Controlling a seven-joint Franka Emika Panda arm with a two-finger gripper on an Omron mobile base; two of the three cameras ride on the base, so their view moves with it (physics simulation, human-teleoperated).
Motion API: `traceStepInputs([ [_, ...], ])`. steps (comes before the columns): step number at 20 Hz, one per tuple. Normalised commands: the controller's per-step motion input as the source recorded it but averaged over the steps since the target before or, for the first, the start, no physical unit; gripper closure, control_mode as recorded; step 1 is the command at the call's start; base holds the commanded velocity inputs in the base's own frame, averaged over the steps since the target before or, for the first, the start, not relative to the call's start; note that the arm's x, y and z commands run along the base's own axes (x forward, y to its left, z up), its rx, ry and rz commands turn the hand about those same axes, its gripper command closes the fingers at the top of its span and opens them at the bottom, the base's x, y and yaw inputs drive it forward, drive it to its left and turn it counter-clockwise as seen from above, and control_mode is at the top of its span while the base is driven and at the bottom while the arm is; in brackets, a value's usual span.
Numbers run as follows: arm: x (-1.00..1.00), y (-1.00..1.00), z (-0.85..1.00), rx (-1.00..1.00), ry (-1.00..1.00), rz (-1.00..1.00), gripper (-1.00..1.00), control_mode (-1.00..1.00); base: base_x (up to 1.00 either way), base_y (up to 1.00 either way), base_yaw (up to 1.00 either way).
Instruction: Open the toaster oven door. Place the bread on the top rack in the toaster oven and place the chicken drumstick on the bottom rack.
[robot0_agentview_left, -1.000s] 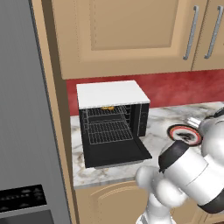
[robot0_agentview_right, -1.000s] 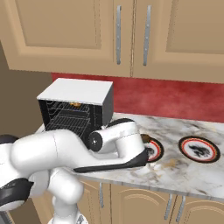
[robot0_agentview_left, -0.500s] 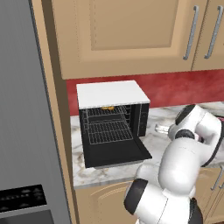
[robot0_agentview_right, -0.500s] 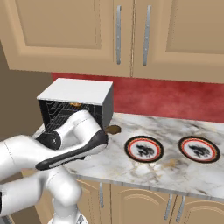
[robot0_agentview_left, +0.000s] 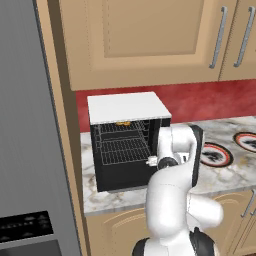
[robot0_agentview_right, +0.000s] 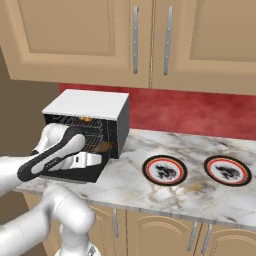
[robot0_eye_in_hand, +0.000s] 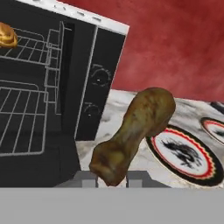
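Note:
The toaster oven (robot0_agentview_left: 127, 107) stands on the counter with its door (robot0_agentview_left: 120, 177) folded down open. The bread (robot0_agentview_left: 123, 123) lies at the back of the top rack (robot0_agentview_left: 122, 131); the bottom rack (robot0_agentview_left: 125, 150) is bare. In the hand view the bread (robot0_eye_in_hand: 6, 35) shows at the upper left. My gripper (robot0_eye_in_hand: 111, 179) is shut on the narrow end of the chicken drumstick (robot0_eye_in_hand: 135, 131), which stands up from the fingers. It hangs just right of the oven's open front, before the control panel. From the right, the gripper (robot0_agentview_right: 100, 156) and the drumstick (robot0_agentview_right: 106, 146) are at the oven's front right corner.
Two round red-rimmed plates (robot0_agentview_right: 163, 170) (robot0_agentview_right: 227, 170) lie on the marble counter to the right of the oven. A tall grey fridge (robot0_agentview_left: 25, 125) stands to the left. Wooden cabinets (robot0_agentview_right: 135, 40) hang above.
The arm has swung left from over the plates to the oven's open front, carrying the drumstick with it. The oven, door and bread have stayed put.

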Motion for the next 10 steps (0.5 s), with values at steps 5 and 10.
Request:
traceStepInputs([
  [5,0.17,0.99,0.33,0.00,0.43,0.20,1.00,-1.00,0.00,0.00,0.00],
  [10,0.01,0.77,0.63,0.00,0.42,0.25,1.00,-1.00,0.00,0.00,0.00],
])
